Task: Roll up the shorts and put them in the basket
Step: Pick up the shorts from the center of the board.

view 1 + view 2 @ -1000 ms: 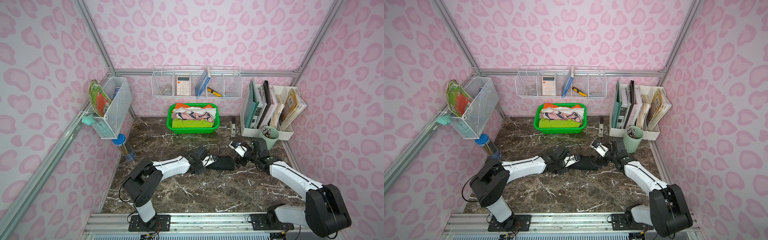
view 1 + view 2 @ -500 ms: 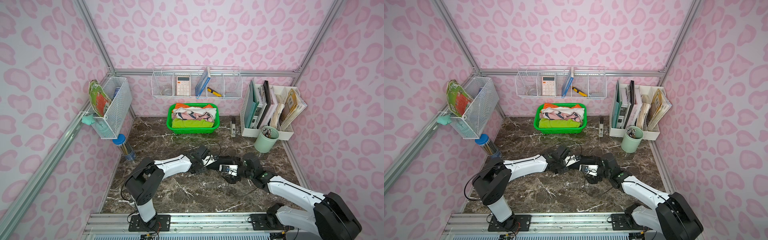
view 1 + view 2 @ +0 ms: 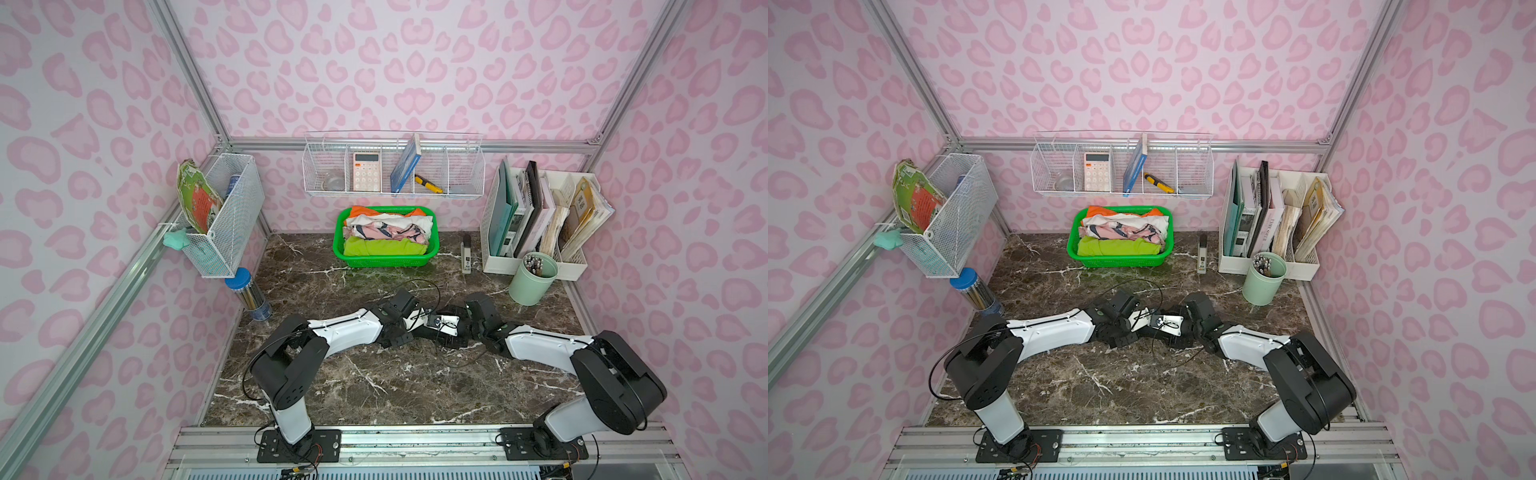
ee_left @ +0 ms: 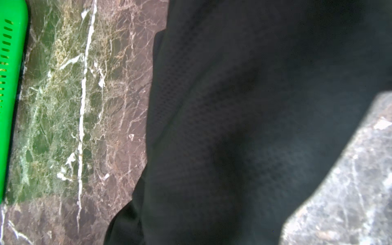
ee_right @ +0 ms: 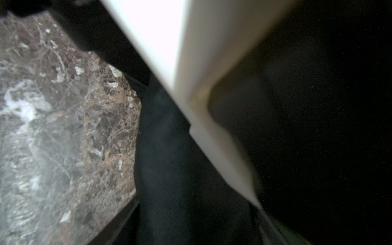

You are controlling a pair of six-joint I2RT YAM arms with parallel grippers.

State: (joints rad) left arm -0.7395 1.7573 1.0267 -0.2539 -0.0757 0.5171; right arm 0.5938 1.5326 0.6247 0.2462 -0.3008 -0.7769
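A: Nearest to us, what is cut off?
B: The rail [image 3: 415, 440] carrying both arm bases runs along the near edge, and the frame cuts what lies below it. Behind it the worktop [image 3: 374, 386] is open marble.
A: And the shorts?
B: They are in the middle of the worktop, between the two wrists. In both top views only a small black strip of the shorts [image 3: 423, 332] [image 3: 1145, 332] shows, because the arms cover the rest. I cannot tell if they are rolled. Their black mesh fabric fills the left wrist view.
A: The left end effector?
B: The left end effector [image 3: 405, 330] is low at the left end of the shorts. No view shows its fingers, so I cannot tell if it is spread or pinching.
A: The right one?
B: The right end effector [image 3: 444, 334] reaches in from the right. Its wrist view is blurred and a white part [image 5: 191, 74] crosses it. It is wide open, but I cannot tell if it is closing.
A: Room farther away?
B: Open marble separates the shorts from the green basket [image 3: 386, 262] at the far wall. The mint cup [image 3: 532, 286] stands far right, apart from the right arm.
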